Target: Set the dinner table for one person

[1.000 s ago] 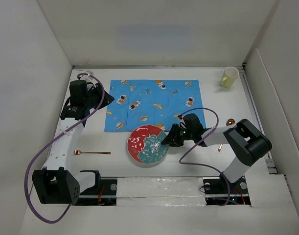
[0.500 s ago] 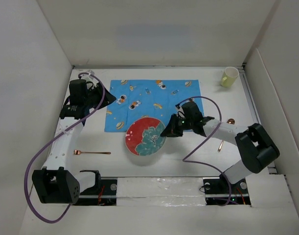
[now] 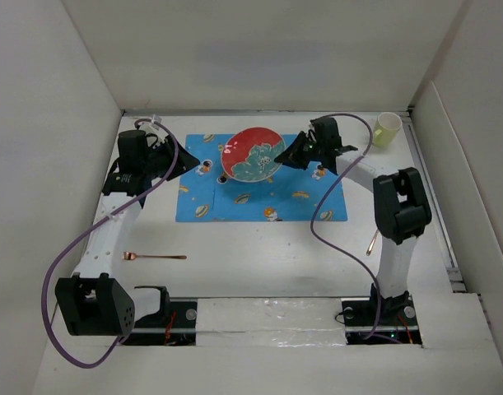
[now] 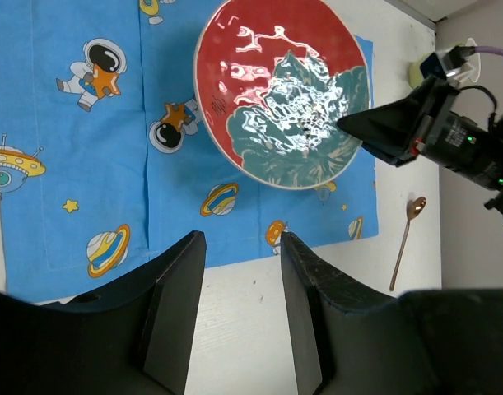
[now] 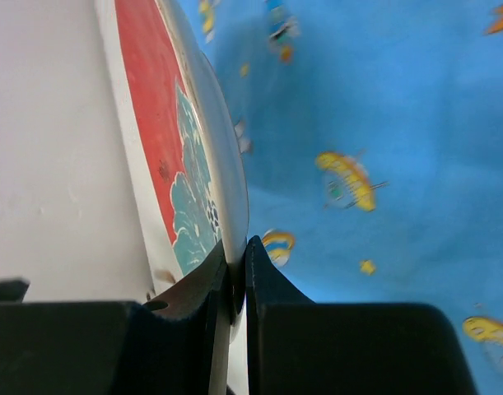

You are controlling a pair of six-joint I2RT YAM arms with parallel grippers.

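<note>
A round plate (image 3: 251, 154) with a red and teal pattern hangs tilted above the far part of the blue cartoon-print mat (image 3: 259, 193). My right gripper (image 3: 279, 157) is shut on the plate's right rim; in the right wrist view the rim (image 5: 226, 206) is pinched between the fingers (image 5: 235, 265). My left gripper (image 3: 192, 162) stands open and empty at the mat's left edge, over the white dinner table (image 3: 267, 263). In the left wrist view its fingers (image 4: 241, 244) frame bare table, with the plate (image 4: 276, 90) ahead.
A copper fork (image 3: 155, 257) lies on the table at the near left. A spoon (image 3: 371, 243) lies at the right, also seen in the left wrist view (image 4: 403, 234). A pale yellow cup (image 3: 387, 129) stands at the far right corner. Low white walls ring the table.
My right gripper has closed on the plate and carried it from the table's near middle up and away, over the far part of the mat. The left arm has hardly moved.
</note>
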